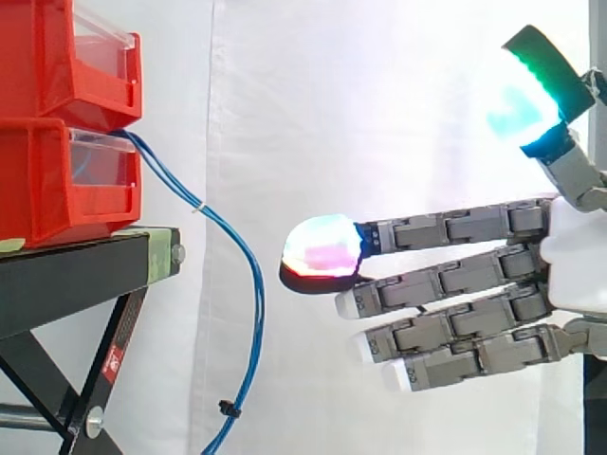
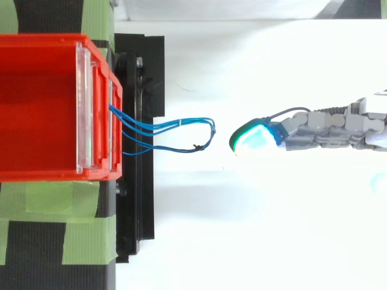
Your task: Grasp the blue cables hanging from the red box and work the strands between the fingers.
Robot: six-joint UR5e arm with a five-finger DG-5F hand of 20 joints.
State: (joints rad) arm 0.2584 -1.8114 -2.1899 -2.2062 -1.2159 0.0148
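While the blue cables (image 1: 248, 275) droop from the lower red box (image 1: 57, 180), clear of the bench (image 1: 66, 270) edge, the robot hand (image 1: 455, 277) sits level with them, near but apart: fingers (image 1: 446, 230) straight, thumb raised, holding nothing, likely spread to admit strands.

Brightly, evenly lit from side and top alike, washed almost to pure white across the curtain (image 1: 379, 95). Barely shadowed behind the blue cables (image 1: 257, 294). Haloed with glare around the glowing pads (image 1: 322, 248) of the hand (image 1: 569, 256), with pink, cyan and green bleeding outward. Darker under the black stand (image 1: 66, 270). Faintly glinting on the clear fronts of the red bins (image 1: 38, 180). Lit perhaps from overhead, though hard to tell.
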